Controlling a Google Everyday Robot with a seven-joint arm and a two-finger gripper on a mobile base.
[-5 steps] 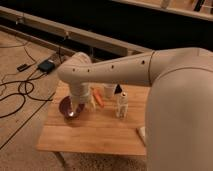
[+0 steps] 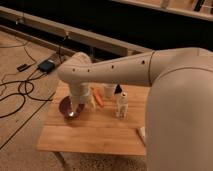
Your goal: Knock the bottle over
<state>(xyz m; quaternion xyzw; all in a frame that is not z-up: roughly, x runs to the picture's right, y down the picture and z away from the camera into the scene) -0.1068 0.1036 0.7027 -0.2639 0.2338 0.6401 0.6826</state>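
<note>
— While the cream arm (image 2: 165, 75) is reaching in from the right and bending down at its elbow, what is it hanging over?

— It is hanging over the left part of a wooden table (image 2: 95, 136). The gripper (image 2: 81, 104) is hanging at the end of the arm, well above a dark reddish bowl (image 2: 66, 108). It is partly open.

— And where is the bottle (image 2: 121, 106) standing?

— It is standing near the middle of the table, to the right of the gripper and apart from it. Its long axis is running straight up and down, with the narrow neck pointing up, so it is not lying over yet.

— What is sitting around it?

— A short white cup (image 2: 109, 91) is standing just behind it to the left. An orange stick-shaped object (image 2: 99, 99) is lying between the gripper and the bottle. A flat pale block (image 2: 142, 134) is peeking out at the table's right edge, partly hidden by the arm.

— Anything on the floor?

— Dark cables (image 2: 20, 94) are trailing across it on the left.
</note>
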